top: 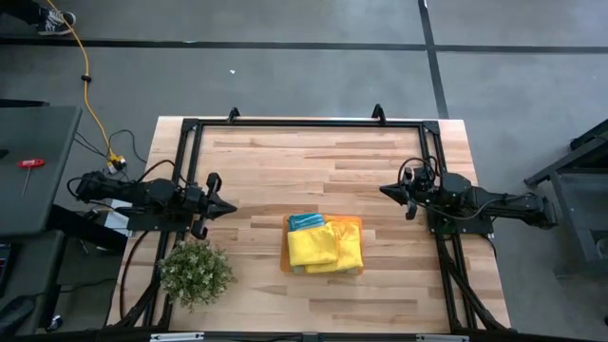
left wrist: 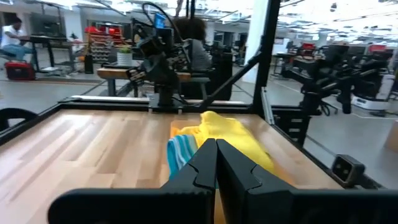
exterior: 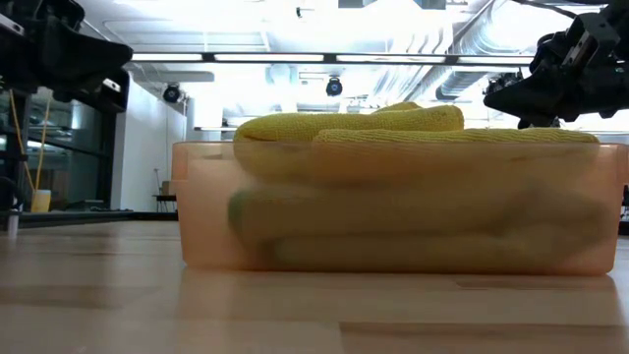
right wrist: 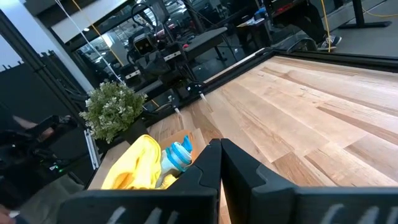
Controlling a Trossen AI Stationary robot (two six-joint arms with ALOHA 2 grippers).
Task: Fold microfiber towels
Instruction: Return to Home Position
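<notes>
The towels (top: 325, 245) lie folded in a shallow orange bin (top: 355, 220) on the pale plank table (top: 304, 161), between the two arms and a little toward the edge where the plant stands. Those on top are bright yellow and fuzzy, with soft rounded folds, and a blue towel (top: 306, 221) with lighter stripes peeks out at one corner of the pile. From table height the bin wall (exterior: 393, 231) is cloudy see-through plastic with rounded corners, and the yellow rolls bulge above its rim, their fine ribbed nap plain to see. Lower layers show only as smeared shapes through the wall, with a greenish patch at one end, so their number cannot be told.

The left gripper (top: 231, 206) hangs over the table's left side with its dark fingers (left wrist: 202, 169) pressed together on nothing, pointing at the bin. The right gripper (top: 384, 191) mirrors it from the right side, fingers (right wrist: 205, 167) likewise together and empty — both well apart from the pile.

A small bushy plant (top: 195, 273) sits just beside the left arm, apart from the bin. A black metal frame (top: 304, 123) borders the table. In the left wrist view the right arm partly covers a person (left wrist: 198, 53) beyond the table
</notes>
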